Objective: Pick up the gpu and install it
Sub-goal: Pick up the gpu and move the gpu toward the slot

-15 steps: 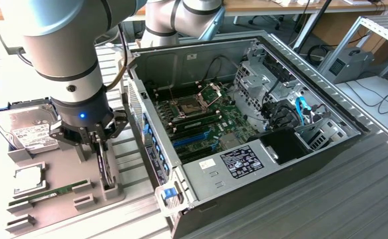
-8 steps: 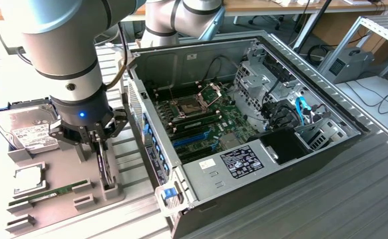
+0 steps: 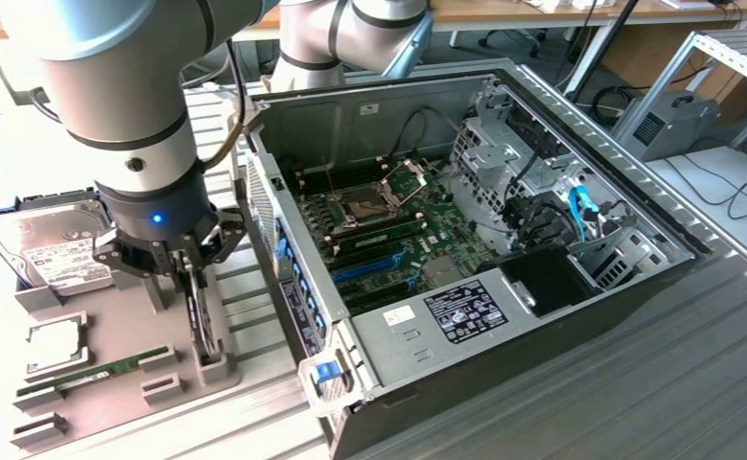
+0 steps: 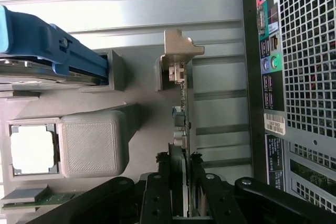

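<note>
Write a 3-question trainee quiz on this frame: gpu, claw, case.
1. True or false: the computer case lies open, with its motherboard exposed.
2. The gpu is: A) seated in the case; B) standing on edge in the grey fixture; C) lying flat.
3. What is the claw closed on?
Key: 1 true; 2 B; 3 the gpu.
</note>
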